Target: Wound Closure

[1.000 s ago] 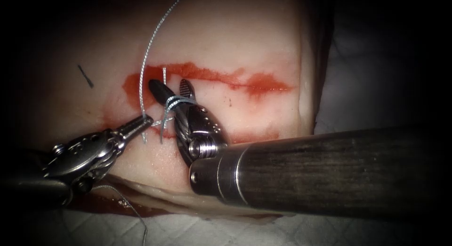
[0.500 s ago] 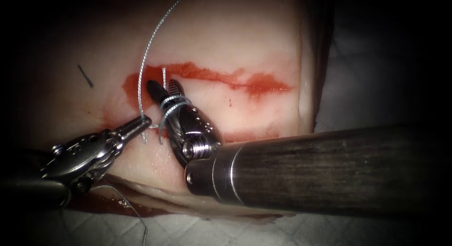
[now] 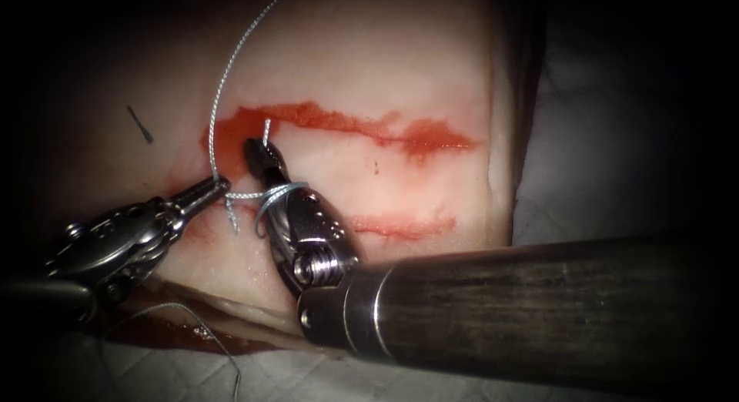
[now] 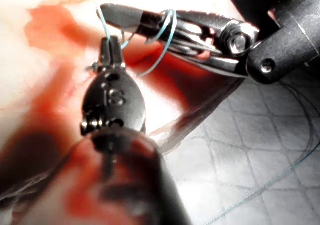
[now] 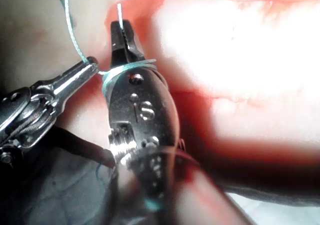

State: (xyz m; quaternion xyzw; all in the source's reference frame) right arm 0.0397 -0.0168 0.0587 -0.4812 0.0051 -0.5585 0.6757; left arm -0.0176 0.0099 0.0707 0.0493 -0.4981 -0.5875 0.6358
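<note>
Two loops of thread [image 3: 279, 191] circle my right tool [image 3: 258, 155], whose jaws have closed on the short upright tail [image 3: 266, 130] at the cut's [image 3: 354, 127] left end. My left tool [image 3: 217, 185] pinches the long strand, which arcs upward over the tissue [image 3: 369, 55]. I cannot see the needle.

Pale quilted cloth [image 3: 600, 179] under dim surroundings
</note>
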